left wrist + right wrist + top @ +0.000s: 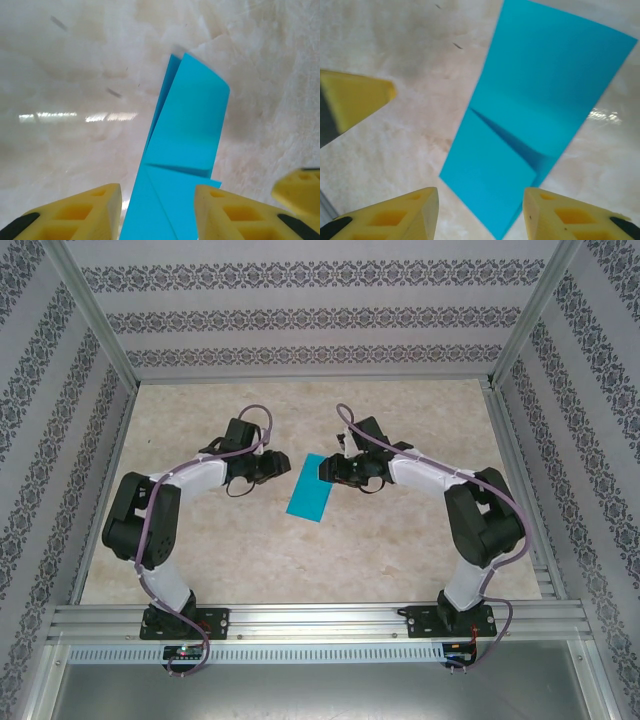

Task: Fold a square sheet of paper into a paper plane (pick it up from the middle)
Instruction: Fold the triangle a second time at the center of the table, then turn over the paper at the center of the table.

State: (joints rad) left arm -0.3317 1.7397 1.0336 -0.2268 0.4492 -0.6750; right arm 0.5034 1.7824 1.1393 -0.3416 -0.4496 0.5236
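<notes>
Between your two grippers, seen from above, the paper (308, 500) lies flat on the table (400, 560) as a narrow folded strip. It sits just right of the left gripper (272, 468). Its far corner meets the right gripper (335, 472), touching or only overlapping, I cannot tell.

From the left wrist, the left gripper's yellow fingers (95, 210) stand apart, clamped on nothing. The paper runs out from between them and straight ahead, its top layer lifted off the layer beneath. One finger of the right gripper shows at the right edge.

From the right wrist, the right gripper's jaws are also apart and hold nothing. The paper lies just ahead of them and slightly right, with a slanted crease across it. A finger of the left gripper sits well off to the left.

Risks: the paper is loose and its fold is not flat, so a closing jaw may catch one layer and open the fold. A push on this glossy surface could slide or skew the strip. The grippers are near each other, so their fingers could collide.

The table is pale, marbled and shiny, with light glare. Patterned striped walls (300, 300) and an aluminium frame (320, 620) enclose it.
</notes>
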